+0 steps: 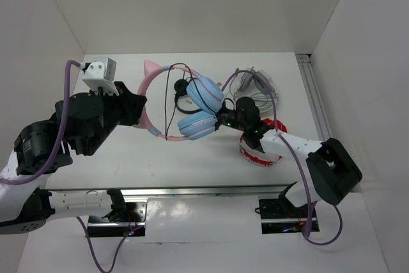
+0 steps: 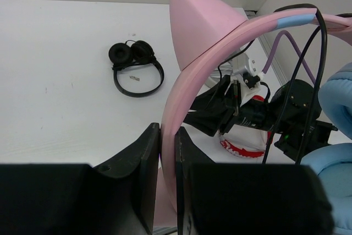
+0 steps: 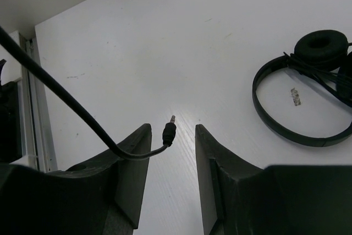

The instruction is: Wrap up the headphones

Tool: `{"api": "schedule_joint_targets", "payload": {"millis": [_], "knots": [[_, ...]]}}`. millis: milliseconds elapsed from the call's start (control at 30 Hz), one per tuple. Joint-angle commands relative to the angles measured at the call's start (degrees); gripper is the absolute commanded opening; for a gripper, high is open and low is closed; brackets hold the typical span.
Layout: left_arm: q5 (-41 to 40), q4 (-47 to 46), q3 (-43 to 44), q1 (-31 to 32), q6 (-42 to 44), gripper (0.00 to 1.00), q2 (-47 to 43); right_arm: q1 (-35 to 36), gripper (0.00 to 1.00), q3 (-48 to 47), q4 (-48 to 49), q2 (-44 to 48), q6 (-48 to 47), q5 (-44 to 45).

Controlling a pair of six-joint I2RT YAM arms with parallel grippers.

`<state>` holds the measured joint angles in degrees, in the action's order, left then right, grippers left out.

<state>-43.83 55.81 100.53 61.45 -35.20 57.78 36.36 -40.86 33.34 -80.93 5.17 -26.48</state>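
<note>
We see L gripper (image 2: 168, 142) clamped on headphones (image 1: 206, 93) at pink headband (image 2: 220, 42); R gripper (image 3: 173, 144) just right of ear cups (image 1: 197, 124), jaws apart, cable plug (image 3: 169, 132) btw them.

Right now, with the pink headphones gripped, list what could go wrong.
1. The right gripper is open, and only the plug at the end of the cable sits between its fingers, so the cable could slip out as it closes or pulls.
2. The left gripper clamps just the thin headband. Tugging the cable might twist the headphones in that grip.
3. The black headphones lie nearby and could snag the cable.
</note>
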Motion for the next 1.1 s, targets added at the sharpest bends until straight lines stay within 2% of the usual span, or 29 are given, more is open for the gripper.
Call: {"api": "schedule_joint_targets", "payload": {"millis": [0, 400, 1067], "knots": [[-1.2, -5.9, 1.7, 0.2, -3.9, 0.00, -1.7, -0.2, 0.44, -0.5, 5.2, -0.8, 1.4, -1.8], [-1.2, -6.4, 0.6, 0.2, -4.4, 0.00, -1.7, 0.3, 0.37, -0.5, 8.9, -1.9, 3.0, -1.8], [-1.2, -6.9, -1.1, 0.2, -5.5, 0.00, -3.3, 2.6, 0.37, -0.7, 13.2, -5.1, 4.6, -0.6]]}}
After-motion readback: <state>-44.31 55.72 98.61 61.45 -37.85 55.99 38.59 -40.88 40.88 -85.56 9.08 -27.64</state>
